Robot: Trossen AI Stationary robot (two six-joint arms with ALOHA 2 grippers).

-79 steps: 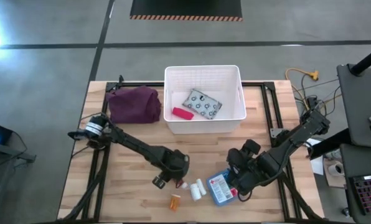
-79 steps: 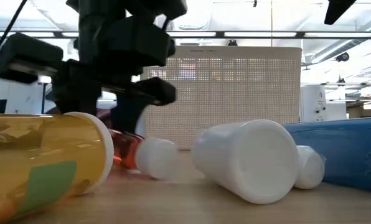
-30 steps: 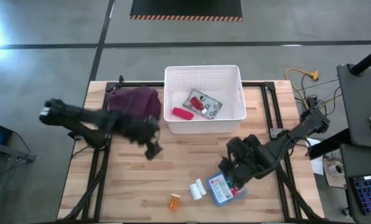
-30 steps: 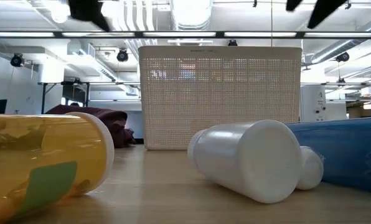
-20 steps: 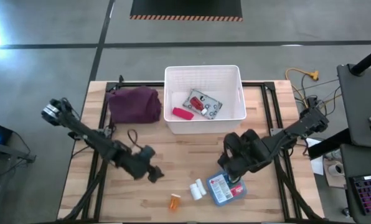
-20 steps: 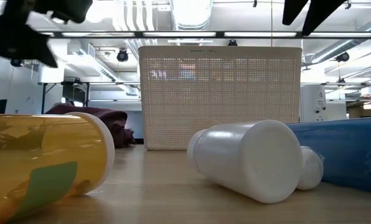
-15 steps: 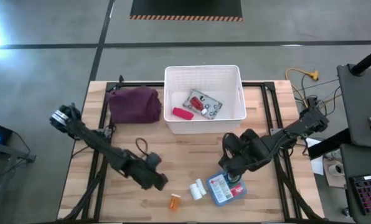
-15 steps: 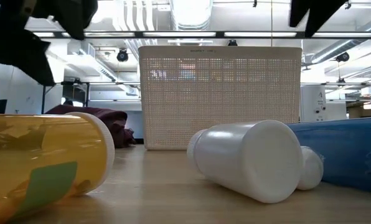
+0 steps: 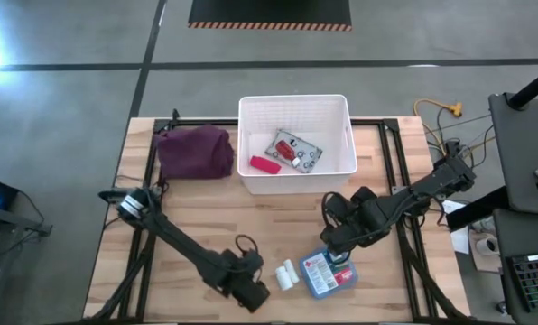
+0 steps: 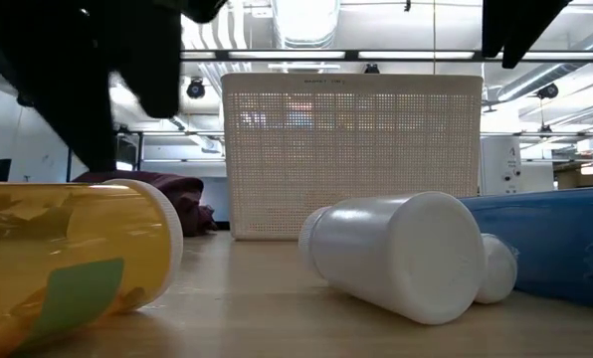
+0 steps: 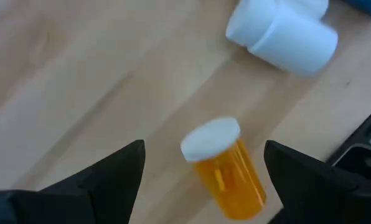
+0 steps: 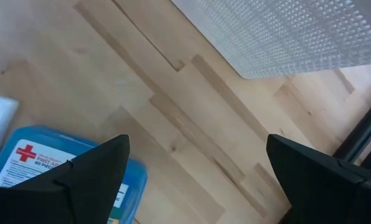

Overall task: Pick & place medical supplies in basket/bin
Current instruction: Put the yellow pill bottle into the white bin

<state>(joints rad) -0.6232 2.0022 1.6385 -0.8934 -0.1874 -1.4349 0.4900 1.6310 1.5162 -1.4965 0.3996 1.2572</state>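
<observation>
Not much that's readable here. A red cross symbol is printed on the white label of the blue flat box (image 12: 61,171), near the label's corner, and a line of red text is set right beside the cross. It seems to start with "FIRST", but the rest can't be made out. A green label patch is seen on the orange bottle (image 10: 73,264); no letters can be read on it.

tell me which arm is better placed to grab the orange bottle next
Left. The left pincer hangs open right over the orange bottle, which lies on its side between its fingers. The right pincer, also open, hovers by the blue first-aid box, across the white bottles.
</observation>
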